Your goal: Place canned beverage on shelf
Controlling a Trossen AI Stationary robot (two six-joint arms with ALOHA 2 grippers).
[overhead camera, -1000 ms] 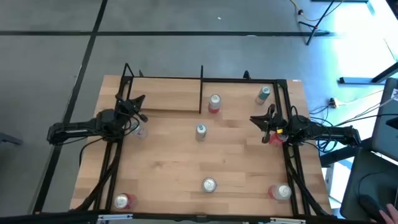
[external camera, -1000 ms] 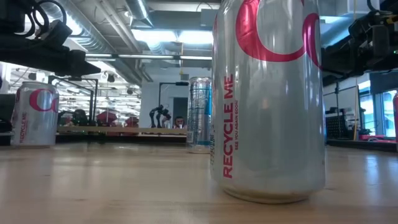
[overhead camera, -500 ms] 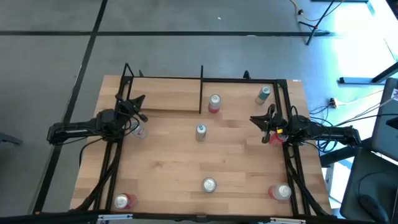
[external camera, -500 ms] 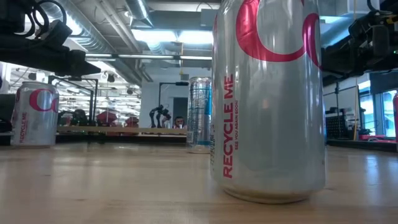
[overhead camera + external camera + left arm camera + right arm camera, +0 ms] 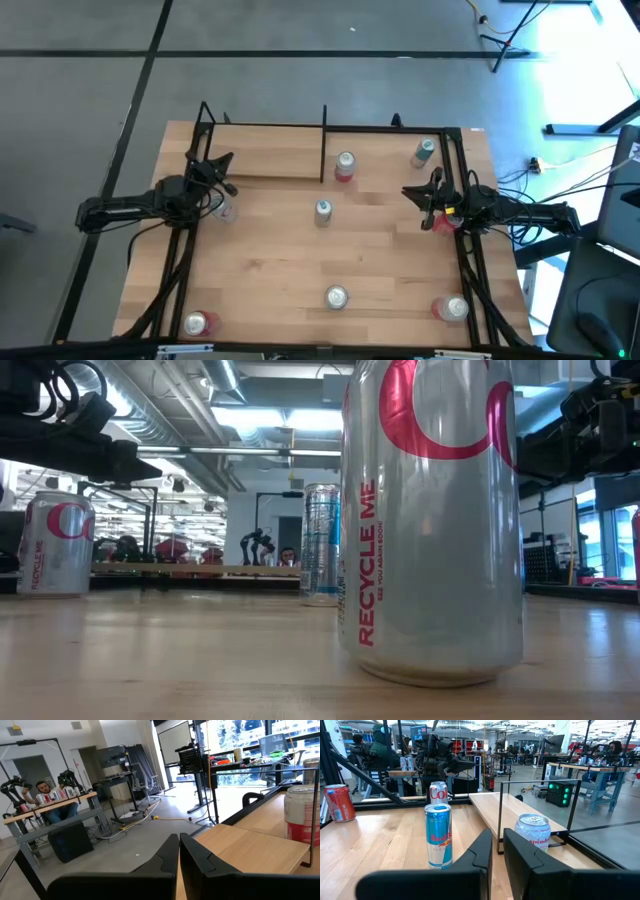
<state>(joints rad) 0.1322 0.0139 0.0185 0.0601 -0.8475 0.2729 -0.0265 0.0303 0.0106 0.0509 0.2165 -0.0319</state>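
Observation:
The shelf (image 5: 265,150) is a light-wood plank ledge in a black rod frame at the table's far left; it also shows in the right wrist view (image 5: 512,807) and the left wrist view (image 5: 250,847). Several cans stand upright on the tabletop. A red-and-silver can (image 5: 345,165) stands just right of the shelf's end post, and a blue-and-silver can (image 5: 323,210) stands at mid-table. My left gripper (image 5: 222,162) hovers shut and empty over the shelf's left end. My right gripper (image 5: 408,192) hovers shut and empty at the right, pointing toward the blue-and-silver can (image 5: 438,836).
Other cans stand at the far right (image 5: 425,150), near my left arm (image 5: 225,210), under my right arm (image 5: 440,220), at the front middle (image 5: 336,297), front left (image 5: 200,323) and front right (image 5: 452,308). Black frame rods (image 5: 460,170) run along the table's edges.

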